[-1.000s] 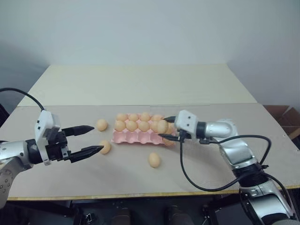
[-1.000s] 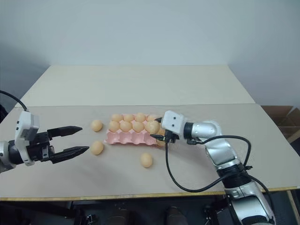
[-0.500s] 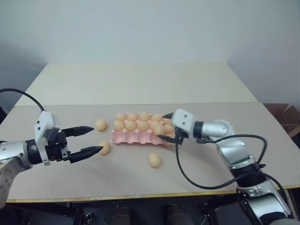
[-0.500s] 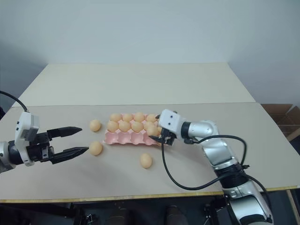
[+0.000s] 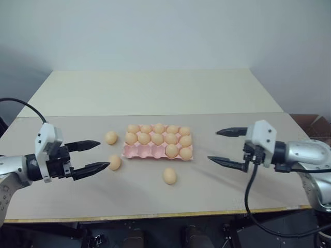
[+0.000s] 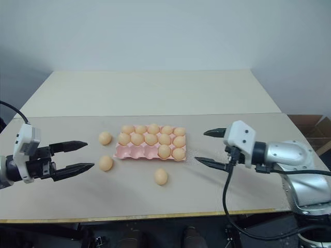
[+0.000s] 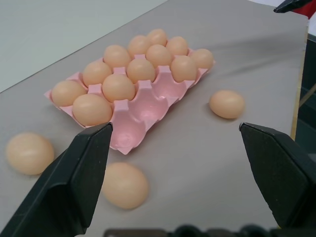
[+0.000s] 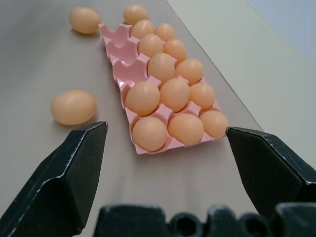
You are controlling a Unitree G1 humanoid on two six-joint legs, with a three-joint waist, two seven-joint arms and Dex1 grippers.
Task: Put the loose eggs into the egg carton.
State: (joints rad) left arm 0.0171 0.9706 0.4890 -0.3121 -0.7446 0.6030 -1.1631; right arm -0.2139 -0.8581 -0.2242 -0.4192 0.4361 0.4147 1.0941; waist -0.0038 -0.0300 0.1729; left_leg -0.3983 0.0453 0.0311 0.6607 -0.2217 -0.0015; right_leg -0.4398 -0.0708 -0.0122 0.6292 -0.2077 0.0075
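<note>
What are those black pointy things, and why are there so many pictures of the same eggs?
It's a robot with two arms. The black pointy things are its fingers: each arm ends in a tool with two of them for picking things up. The left tool and the right tool are both open and hold nothing.

Two pictures come from cameras in the robot's head, looking down at the table. The other two come from small cameras on its wrists, looking out between the fingers, so the eggs look big there.

On the table is a pink egg carton with twelve eggs in it and three empty cups in the near row. Three loose eggs lie outside: two to its left and one in front.
</note>
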